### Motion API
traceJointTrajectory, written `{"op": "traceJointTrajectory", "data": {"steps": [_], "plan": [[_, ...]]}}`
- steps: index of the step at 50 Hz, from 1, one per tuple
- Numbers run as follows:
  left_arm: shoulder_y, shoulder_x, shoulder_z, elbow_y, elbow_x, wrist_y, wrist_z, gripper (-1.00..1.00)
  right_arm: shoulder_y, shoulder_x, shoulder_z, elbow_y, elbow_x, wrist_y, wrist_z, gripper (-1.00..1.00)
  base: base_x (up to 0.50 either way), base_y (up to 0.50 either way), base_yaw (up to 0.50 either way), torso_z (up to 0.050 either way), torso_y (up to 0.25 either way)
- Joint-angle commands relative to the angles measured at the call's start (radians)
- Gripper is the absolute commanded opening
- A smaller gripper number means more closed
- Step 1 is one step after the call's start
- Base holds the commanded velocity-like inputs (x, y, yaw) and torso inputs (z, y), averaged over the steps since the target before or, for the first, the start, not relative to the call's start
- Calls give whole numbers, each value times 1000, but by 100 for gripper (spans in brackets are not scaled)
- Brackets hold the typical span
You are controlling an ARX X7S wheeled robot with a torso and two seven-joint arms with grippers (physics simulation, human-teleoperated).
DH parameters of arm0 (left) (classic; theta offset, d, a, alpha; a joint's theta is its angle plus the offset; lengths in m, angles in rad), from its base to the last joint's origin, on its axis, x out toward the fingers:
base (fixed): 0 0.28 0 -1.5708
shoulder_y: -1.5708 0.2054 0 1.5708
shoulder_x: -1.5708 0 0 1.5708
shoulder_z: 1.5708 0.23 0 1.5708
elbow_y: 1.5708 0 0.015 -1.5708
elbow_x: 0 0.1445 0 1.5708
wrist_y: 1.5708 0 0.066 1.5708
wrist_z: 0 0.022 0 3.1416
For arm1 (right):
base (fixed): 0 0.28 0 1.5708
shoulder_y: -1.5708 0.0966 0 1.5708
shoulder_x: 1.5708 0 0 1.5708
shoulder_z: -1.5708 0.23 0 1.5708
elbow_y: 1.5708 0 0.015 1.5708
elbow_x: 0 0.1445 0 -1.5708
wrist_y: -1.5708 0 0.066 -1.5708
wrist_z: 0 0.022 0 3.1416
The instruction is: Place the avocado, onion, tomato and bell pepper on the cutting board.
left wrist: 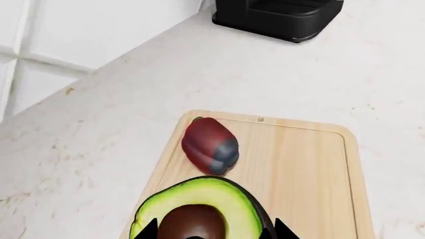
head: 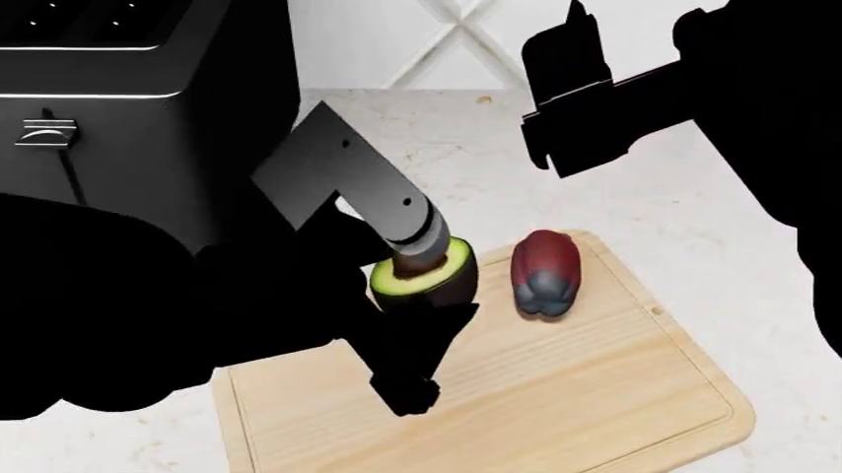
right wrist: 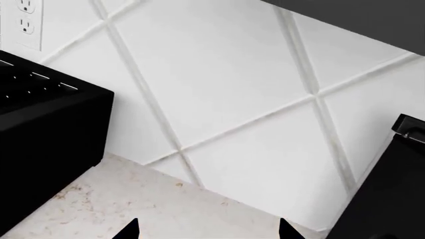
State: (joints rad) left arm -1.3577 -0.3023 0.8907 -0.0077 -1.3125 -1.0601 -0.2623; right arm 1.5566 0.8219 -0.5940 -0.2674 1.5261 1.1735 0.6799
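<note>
The left gripper (head: 424,286) pinched the avocado (head: 418,276) above the board (head: 632,394); it needed lowering left of the pepper (head: 543,272), then releasing.

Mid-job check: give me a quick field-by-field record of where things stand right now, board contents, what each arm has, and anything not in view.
cutting board: on the speckled counter
bell pepper: lying on the board, near its far edge
avocado: held over the board, cut face and pit up
left gripper: jaws closed on the avocado
right gripper: raised, facing the tiled wall, jaws apart, holding nothing
onion: not in view
tomato: not in view
black appliance: behind the board, on the left-arm side
</note>
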Motion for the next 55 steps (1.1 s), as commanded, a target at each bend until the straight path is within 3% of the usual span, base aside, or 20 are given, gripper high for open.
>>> {"op": "traceJointTrajectory", "data": {"steps": [1,23,24,33,39,46,55], "plan": [[22,63,-7,-49,70,40,60,-100,18,-31,22,6,-21,-11,-35,100,0,0,0,0,0],[14,64,-8,-56,55,39,55,-100,28,-33,11,13,-31,-13,-42,100,0,0,0,0,0],[10,64,-13,-51,47,34,48,100,27,-32,12,11,-29,-13,-40,100,0,0,0,0,0],[1,65,-31,-36,6,17,25,100,26,-33,6,9,-33,-15,-44,100,0,0,0,0,0],[-9,34,-91,54,-121,-35,-69,100,33,-32,6,8,-27,-12,-37,100,0,0,0,0,0],[-30,-36,-168,166,-277,-73,-194,100,48,-25,12,-3,3,0,-23,100,0,0,0,0,0],[-47,-182,-197,324,-515,-138,-372,100,78,-23,2,10,3,23,-21,100,0,0,0,0,0]]}}
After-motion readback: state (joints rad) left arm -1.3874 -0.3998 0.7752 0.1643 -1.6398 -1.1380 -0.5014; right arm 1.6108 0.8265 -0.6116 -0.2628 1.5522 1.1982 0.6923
